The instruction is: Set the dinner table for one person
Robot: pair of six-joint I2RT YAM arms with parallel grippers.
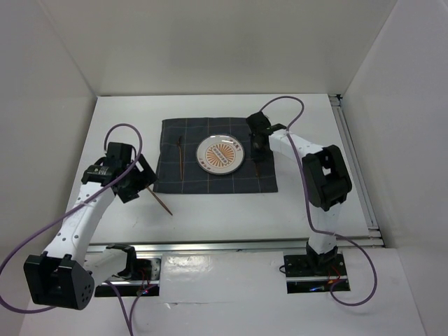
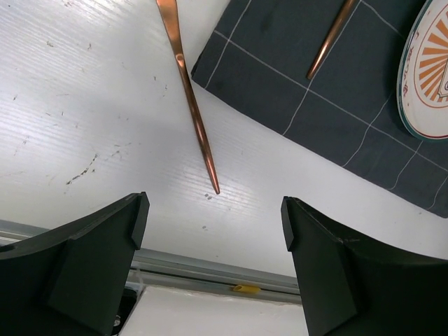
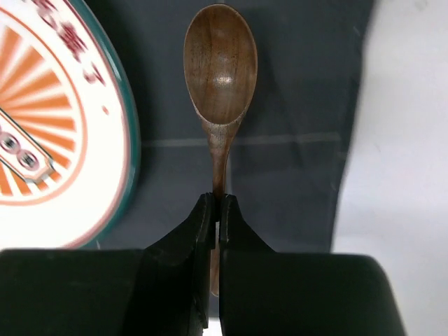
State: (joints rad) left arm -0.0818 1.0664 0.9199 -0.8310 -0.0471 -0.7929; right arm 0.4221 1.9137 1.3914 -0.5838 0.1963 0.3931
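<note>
While the right hand (image 3: 218,210) grasps the wooden spoon (image 3: 220,70) over the cloth (image 1: 175,175), right of the plate (image 1: 220,155), the left hand (image 2: 213,210) hangs released above 1 table knife on the white desk (image 2: 70,105) at the lower left. Cutlery step — next, I judge, lower and release the spoon there.

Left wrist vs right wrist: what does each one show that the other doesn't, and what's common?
Only left wrist: a copper utensil lying on the bare table, the tip of a second copper utensil on the cloth, the metal rail, and the left gripper open and empty.
Only right wrist: a wooden spoon, its handle clamped in the shut right gripper, bowl face up over the cloth.
Both: the dark grid cloth, the edge of the orange-patterned plate, and the white table.
</note>
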